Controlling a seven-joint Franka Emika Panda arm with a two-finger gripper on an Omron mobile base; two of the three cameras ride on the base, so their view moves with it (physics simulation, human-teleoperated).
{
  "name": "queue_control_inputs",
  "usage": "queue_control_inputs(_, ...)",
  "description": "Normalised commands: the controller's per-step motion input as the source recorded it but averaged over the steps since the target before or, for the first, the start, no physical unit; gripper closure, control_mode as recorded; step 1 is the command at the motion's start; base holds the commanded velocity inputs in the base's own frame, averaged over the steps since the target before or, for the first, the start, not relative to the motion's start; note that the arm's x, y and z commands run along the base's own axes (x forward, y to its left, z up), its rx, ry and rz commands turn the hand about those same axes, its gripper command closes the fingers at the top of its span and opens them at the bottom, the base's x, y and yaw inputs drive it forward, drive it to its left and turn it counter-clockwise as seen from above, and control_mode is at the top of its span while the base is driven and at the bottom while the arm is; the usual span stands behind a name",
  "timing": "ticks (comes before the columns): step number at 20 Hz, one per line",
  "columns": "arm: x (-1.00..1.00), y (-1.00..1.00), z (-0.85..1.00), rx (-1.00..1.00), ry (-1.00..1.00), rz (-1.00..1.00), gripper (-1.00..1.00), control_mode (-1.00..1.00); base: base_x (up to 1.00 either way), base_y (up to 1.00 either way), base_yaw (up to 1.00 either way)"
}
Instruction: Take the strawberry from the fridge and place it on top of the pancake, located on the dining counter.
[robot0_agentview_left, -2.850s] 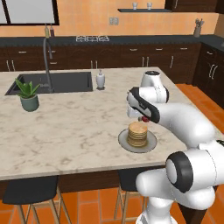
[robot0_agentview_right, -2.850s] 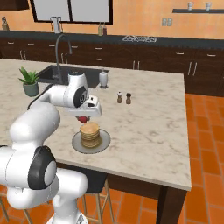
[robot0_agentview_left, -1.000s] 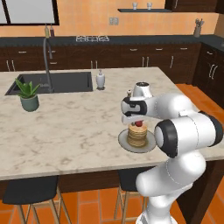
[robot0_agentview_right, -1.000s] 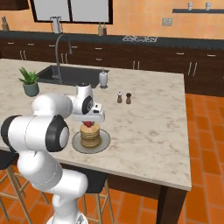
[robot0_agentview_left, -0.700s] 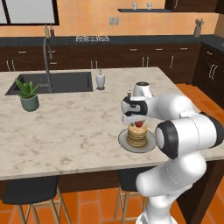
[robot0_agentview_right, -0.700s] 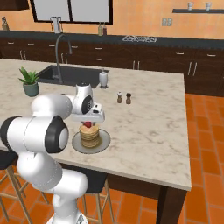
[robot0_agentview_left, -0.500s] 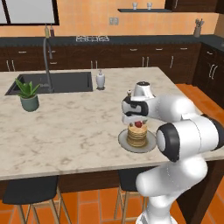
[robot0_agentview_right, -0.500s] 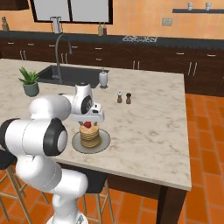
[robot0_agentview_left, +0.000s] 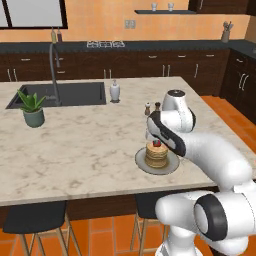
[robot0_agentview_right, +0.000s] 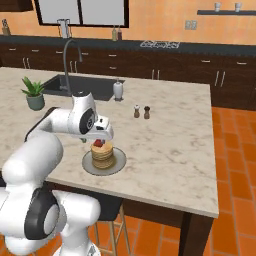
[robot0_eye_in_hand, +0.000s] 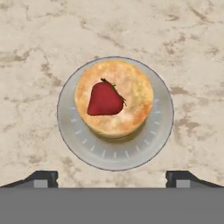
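The red strawberry (robot0_eye_in_hand: 104, 99) lies on top of the tan pancake (robot0_eye_in_hand: 131, 87), a small stack on a round grey plate (robot0_eye_in_hand: 155, 135) on the beige marbled dining counter (robot0_eye_in_hand: 35, 52). My gripper (robot0_eye_in_hand: 112, 178) hangs straight above the plate, open, with its two dark fingertips (robot0_eye_in_hand: 42, 178) wide apart and nothing between them. From the base, the strawberry (robot0_agentview_left: 156, 143) shows on the pancake (robot0_agentview_left: 156, 156) just under the gripper (robot0_agentview_left: 155, 134). The right base view shows the strawberry (robot0_agentview_right: 99, 143), the pancake (robot0_agentview_right: 102, 153) and the gripper (robot0_agentview_right: 102, 135) the same way. The fridge is out of view.
Salt and pepper shakers (robot0_agentview_left: 152, 108) stand behind the plate, with a white soap bottle (robot0_agentview_left: 114, 91) further back. A sink (robot0_agentview_left: 65, 94) with a tall tap and a potted plant (robot0_agentview_left: 31, 105) are at the left. Stools (robot0_agentview_left: 35, 220) stand under the counter's near edge.
The gripper has opened and let go of the strawberry, which now rests on the pancake. The hand has risen slightly above the stack.
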Motion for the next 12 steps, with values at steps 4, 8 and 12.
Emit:
queue_control_inputs(4, -0.97, 0.00, 0.48, 0.00, -0.12, -0.07, -1.00, -1.00, 0.00, 0.00, 0.00)
queue_control_inputs(8, -0.84, 0.00, 0.56, 0.00, -0.17, -0.07, -1.00, -1.00, 0.00, 0.00, 0.00)
queue_control_inputs(12, -0.58, 0.00, 0.89, 0.00, -0.30, -0.05, -1.00, -1.00, 0.00, 0.00, 0.00)
